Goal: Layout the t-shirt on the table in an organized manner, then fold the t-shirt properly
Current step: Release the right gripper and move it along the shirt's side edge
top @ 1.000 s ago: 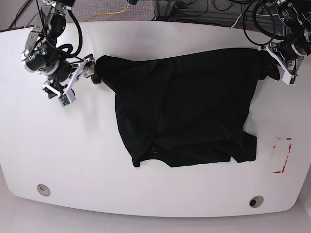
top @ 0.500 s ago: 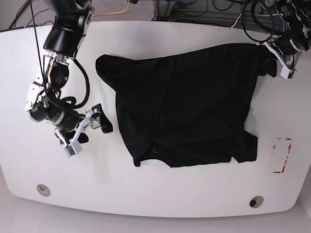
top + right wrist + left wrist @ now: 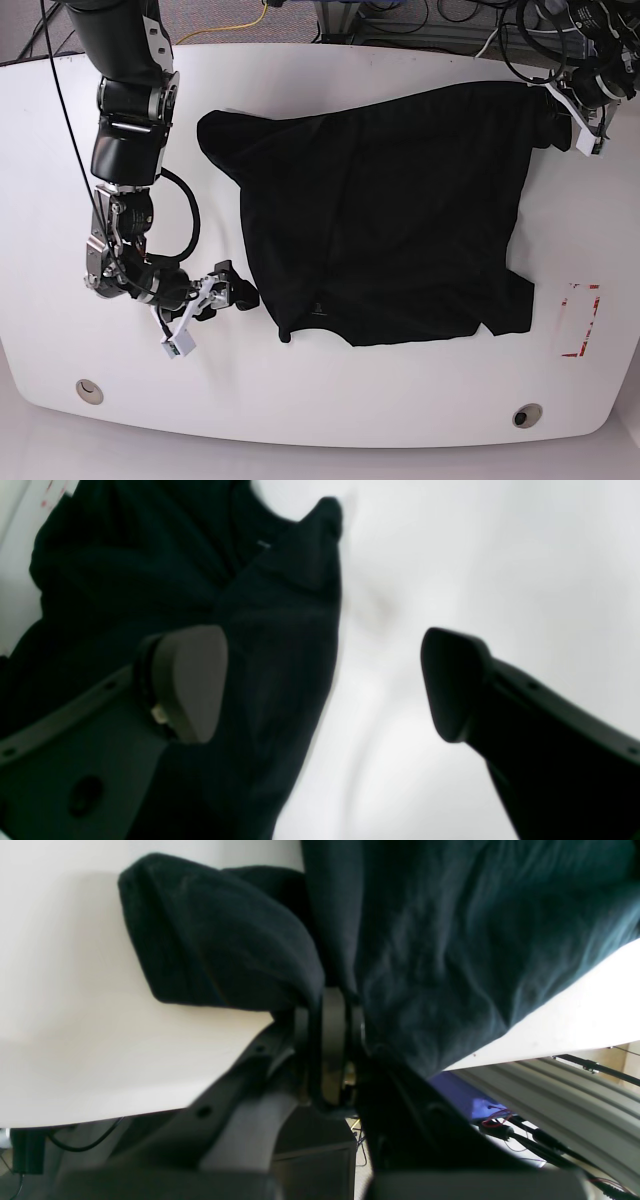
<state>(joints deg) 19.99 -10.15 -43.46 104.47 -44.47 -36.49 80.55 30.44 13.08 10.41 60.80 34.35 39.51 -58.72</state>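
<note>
The t-shirt lay spread across the table, its far corner raised at the table's edge. The left gripper was clamped shut on that corner, fabric bunched to either side. The right gripper hung with fingers spread wide, straddling the shirt's near side edge, holding nothing

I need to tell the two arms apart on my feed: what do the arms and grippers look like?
Both arms are black, built of cylindrical segments, with loose black cables looping alongside. The right gripper has dark fingers ending in rounded matte pads, with a small white block at the wrist. The left gripper has a similar white bracket; its fingers are dark grey.
</note>
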